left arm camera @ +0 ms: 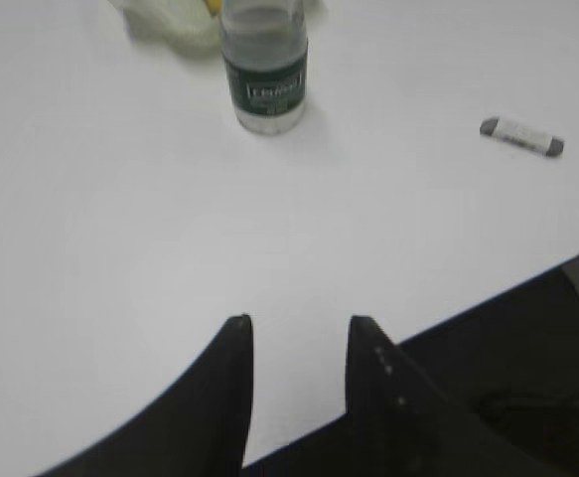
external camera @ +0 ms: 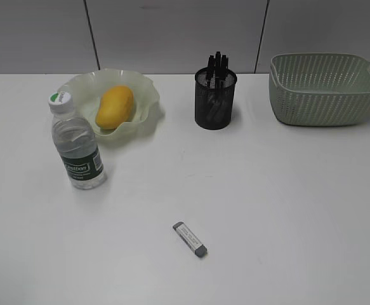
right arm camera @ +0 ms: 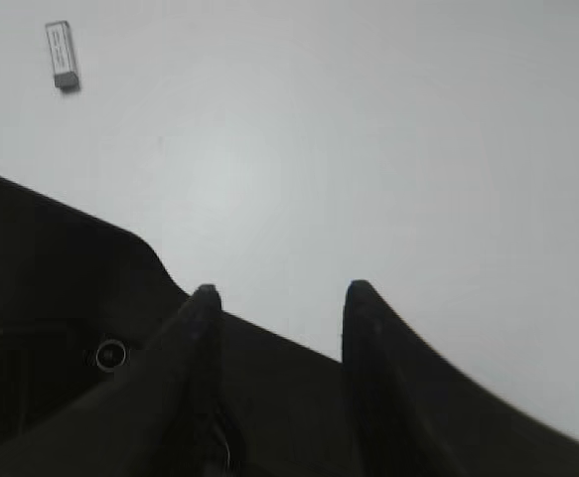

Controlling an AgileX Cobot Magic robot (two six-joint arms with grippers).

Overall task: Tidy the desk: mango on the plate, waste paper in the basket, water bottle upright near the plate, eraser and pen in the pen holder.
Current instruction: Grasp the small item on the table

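Eraser (left arm camera: pixel 521 136) flat on the desk (left arm camera: pixel 120 199), well apart from both empty, parted hands (left arm camera: pixel 298 326) (right arm camera: pixel 279 293).

The water bottle (external camera: pixel 78 147) carried a dark green label with white lettering in a box, too blurred to read with certainty. The eraser (external camera: pixel 190 239) bore small grey print on its sleeve, also illegible.

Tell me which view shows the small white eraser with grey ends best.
Exterior view: the small white eraser with grey ends lies whole and sharp on the plain white desk. Left wrist view shows it far right and blurred; right wrist view, small in the top-left corner.
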